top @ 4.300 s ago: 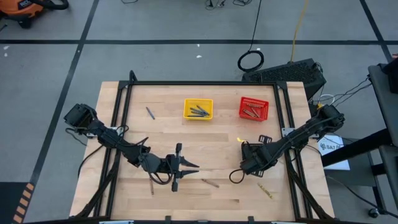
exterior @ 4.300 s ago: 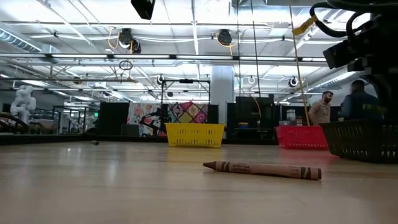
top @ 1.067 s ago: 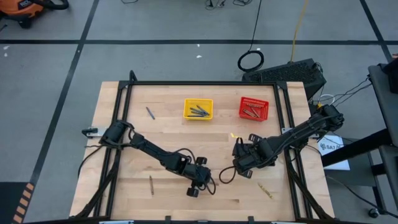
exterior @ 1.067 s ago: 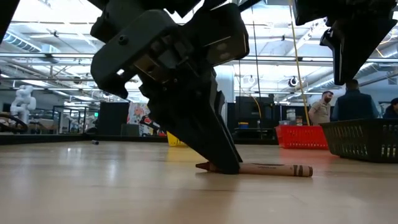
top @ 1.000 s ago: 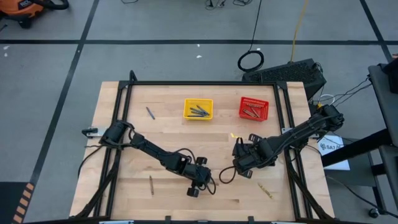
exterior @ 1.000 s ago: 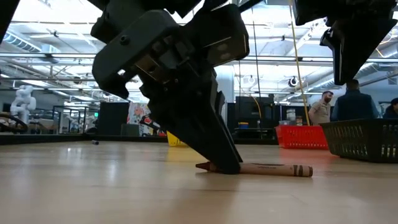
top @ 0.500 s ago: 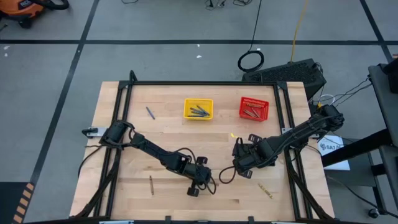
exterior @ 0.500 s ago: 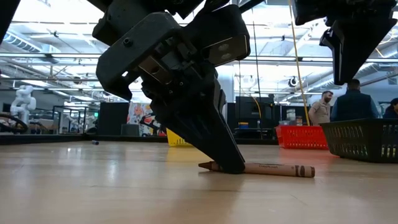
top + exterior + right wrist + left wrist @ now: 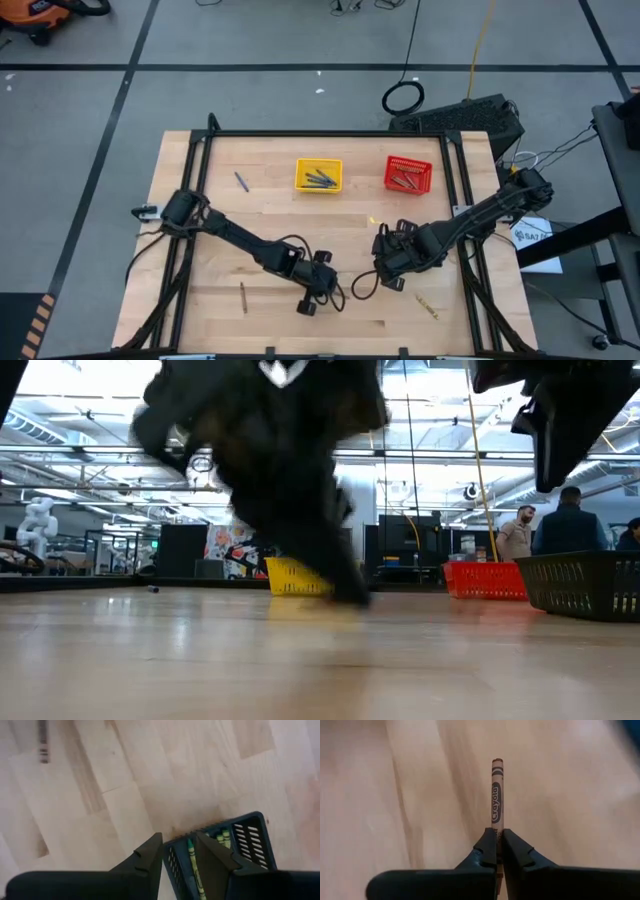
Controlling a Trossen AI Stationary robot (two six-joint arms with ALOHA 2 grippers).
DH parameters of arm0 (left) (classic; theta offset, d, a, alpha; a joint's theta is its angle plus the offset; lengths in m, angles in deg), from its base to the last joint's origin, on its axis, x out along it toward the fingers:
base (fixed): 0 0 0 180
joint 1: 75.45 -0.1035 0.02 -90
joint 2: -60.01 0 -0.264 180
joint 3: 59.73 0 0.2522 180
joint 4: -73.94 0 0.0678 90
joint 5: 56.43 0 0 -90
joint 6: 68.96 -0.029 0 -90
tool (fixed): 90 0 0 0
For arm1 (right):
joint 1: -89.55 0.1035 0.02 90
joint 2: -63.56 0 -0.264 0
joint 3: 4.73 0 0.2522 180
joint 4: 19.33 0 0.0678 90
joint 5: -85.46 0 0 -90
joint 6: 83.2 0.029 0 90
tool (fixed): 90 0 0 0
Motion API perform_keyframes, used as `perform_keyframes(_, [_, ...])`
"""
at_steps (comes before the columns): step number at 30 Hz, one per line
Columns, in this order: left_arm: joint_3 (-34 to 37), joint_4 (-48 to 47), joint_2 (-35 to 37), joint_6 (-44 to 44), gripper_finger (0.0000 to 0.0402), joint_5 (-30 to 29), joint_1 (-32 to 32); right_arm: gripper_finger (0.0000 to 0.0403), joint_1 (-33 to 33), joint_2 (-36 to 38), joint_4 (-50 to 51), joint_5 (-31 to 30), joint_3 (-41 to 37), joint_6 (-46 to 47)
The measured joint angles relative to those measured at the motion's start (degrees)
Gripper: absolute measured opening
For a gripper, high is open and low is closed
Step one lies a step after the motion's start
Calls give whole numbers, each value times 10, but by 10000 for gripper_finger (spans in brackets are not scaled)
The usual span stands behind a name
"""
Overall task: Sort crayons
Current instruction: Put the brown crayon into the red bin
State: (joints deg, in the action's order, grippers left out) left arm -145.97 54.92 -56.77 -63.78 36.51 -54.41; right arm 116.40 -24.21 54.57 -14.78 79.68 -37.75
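Observation:
My left gripper [image 9: 318, 288] is near the table's front middle, shut on a brown crayon [image 9: 496, 790]. In the low view it is a dark blur [image 9: 290, 480] above the table. My right gripper [image 9: 388, 262] hangs open over a dark mesh basket [image 9: 225, 855] that holds green crayons [image 9: 194, 865]. Loose crayons lie flat on the table: a blue-grey one [image 9: 240, 181], an olive one [image 9: 243, 297] and a yellow one [image 9: 428, 306]. The yellow basket [image 9: 319, 175] and red basket [image 9: 408, 174] hold crayons at the far side. My left gripper pinches the brown crayon [image 9: 496, 826] partway in from one end between its two fingertips [image 9: 485, 845]. The crayon lies across the fingers and sticks out on both sides, with most of its length free. No crayon lies on the table in the low view, so it is lifted clear.
A black frame [image 9: 330, 133] runs round the table's edges. The dark basket [image 9: 585, 585] stands at the right in the low view. People stand in the room behind [image 9: 520, 535]. Bare wood lies between the arms and the far baskets [image 9: 300, 225].
My left gripper, whose fingers stood on the brown crayon on the table, has risen with it. The crayon has left the table and no longer shows in the low view.

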Motion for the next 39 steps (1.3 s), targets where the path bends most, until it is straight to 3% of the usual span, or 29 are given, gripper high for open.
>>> perform_keyframes(11, [-3,-39,93,-11,0,-52,12,100,55,0,-98,0,0,-77])
perform_keyframes(15, [-3,-45,104,-15,0,-90,17,100,77,0,-162,-2,0,-133])
perform_keyframes(21, [-4,-21,107,-18,0,-92,18,100,86,0,-258,-7,0,-191])
perform_keyframes(26, [-4,-8,107,-26,0,-95,18,100,84,0,-278,-50,0,-195])
perform_keyframes(35, [-4,31,108,-32,0,-97,19,100,75,0,-314,-72,0,-196])
perform_keyframes(39, [-4,19,114,-44,0,-124,20,100,76,0,-316,-78,0,-198])
